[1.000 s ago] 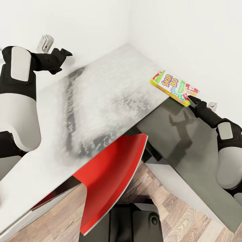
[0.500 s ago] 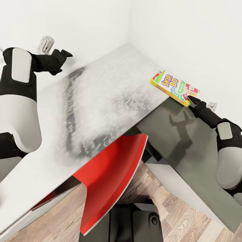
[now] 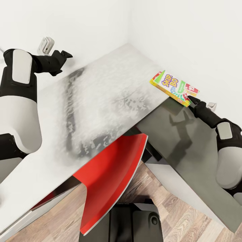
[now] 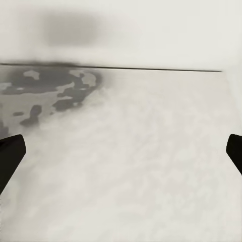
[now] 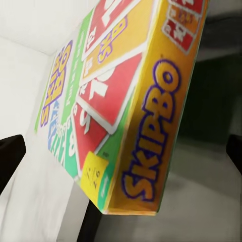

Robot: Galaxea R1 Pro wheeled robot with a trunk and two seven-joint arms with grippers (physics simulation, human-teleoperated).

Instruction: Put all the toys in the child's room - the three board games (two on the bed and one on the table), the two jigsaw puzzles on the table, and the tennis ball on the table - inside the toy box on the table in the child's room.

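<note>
White walls meet in a corner behind the table (image 3: 111, 87), a pale grey top that runs from near left to far right, with a darker grey panel dropping away on its right and a red chair (image 3: 111, 178) tucked under the near edge above the plank floor. At the far right of the top, close to the wall, lies the Skip-Bo box (image 3: 173, 88), flat and cover up, its near corner jutting over the table edge above the dark panel. No toy box is in sight, so this looks like the pick-up stage. The right gripper (image 3: 192, 99) sits at that overhanging corner; in the right wrist view its two dark fingers (image 5: 9, 157) stand wide apart at either side, with the box's short side (image 5: 146, 151) looming between them and not yet pinched. To take it cleanly, I judge the fingers should slide over the corner, one above the cover and one below, then close firmly before lifting, since a thin box could swivel in the grip. The left gripper (image 3: 65, 53) hovers over the far left of the table, fingers (image 4: 10, 156) spread and holding nothing.
</note>
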